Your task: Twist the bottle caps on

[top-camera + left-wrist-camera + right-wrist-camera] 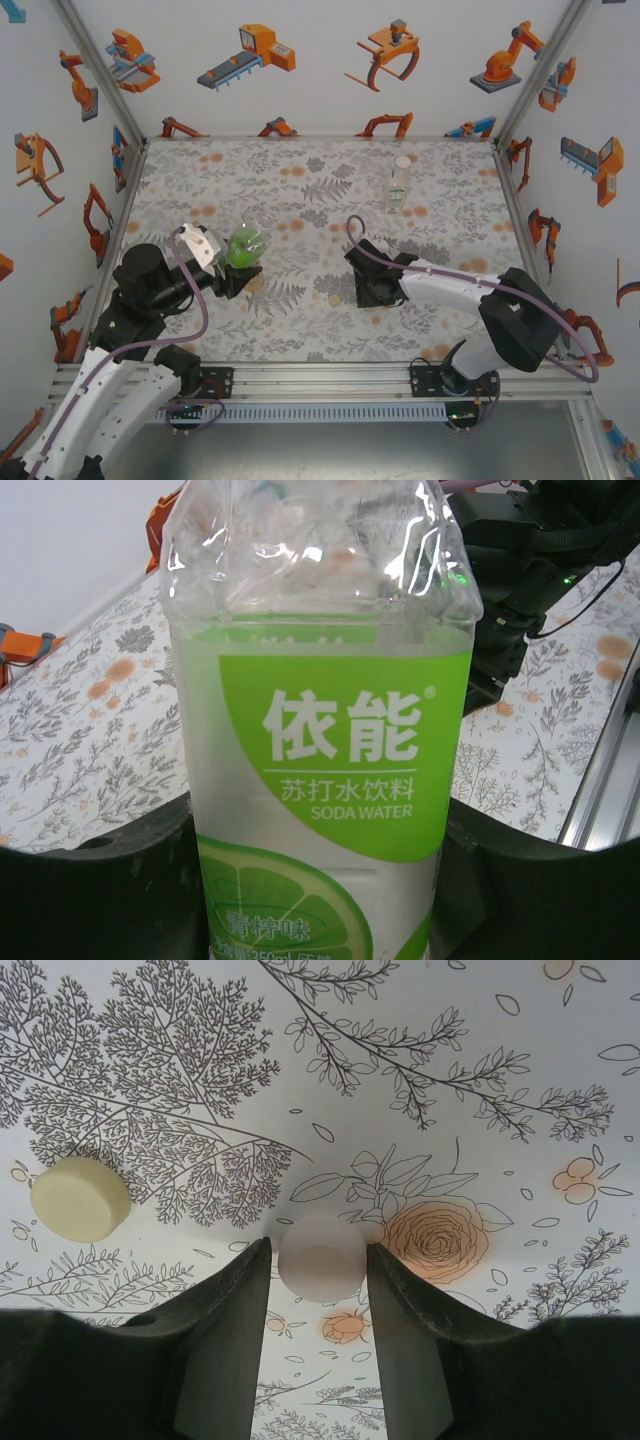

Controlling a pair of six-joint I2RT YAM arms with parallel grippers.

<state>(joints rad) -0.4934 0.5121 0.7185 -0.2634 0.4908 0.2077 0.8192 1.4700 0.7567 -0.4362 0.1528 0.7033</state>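
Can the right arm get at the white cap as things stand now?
Probably yes: the right gripper, jaws open, straddles the white cap on the mat, with nothing in between. The yellowish cap lies apart, to one side.

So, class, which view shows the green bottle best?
The left wrist view: the green bottle is close, its label readable, between the fingers. The top external view shows it small, held by the left tool. The right wrist view faces the mat.
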